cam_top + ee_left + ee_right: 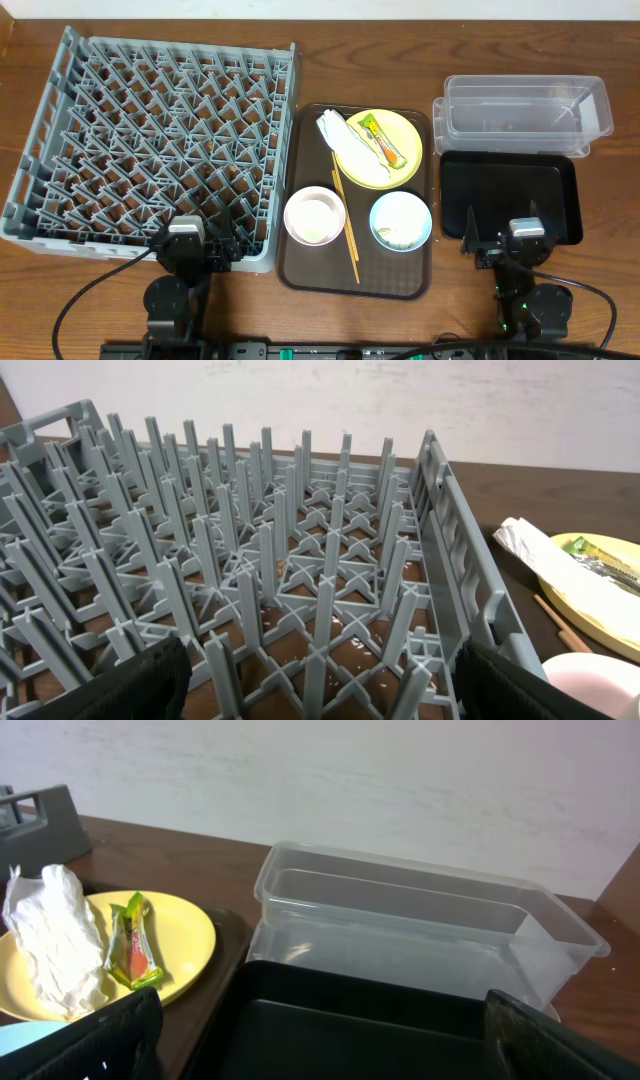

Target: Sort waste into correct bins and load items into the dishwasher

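Overhead view of a wooden table; at left sits the grey dish rack (283, 140), its pegs bare; the left gripper (198, 243) hangs over the rack's near right corner, jaws spread wide and holding nothing; the left wrist view shows its two black fingers (150, 680) far apart with only rack pegs between them

In the middle lies a brown serving tray (300, 270); on its far half a pale-yellow plate (365, 170) carries the crumpled white napkin (335, 130) and the orange-and-green wrapper (385, 142); nearer are a white bowl (315, 215), a light-blue bowl (401, 215) with beige scraps inside, and chopsticks (345, 225) lying between the bowls; all of these sit well apart from both grippers

At right the clear tub (520, 80) stands just behind the black tray (510, 195); the right gripper (500, 225) hovers over the black tray's near edge, jaws fully apart and empty
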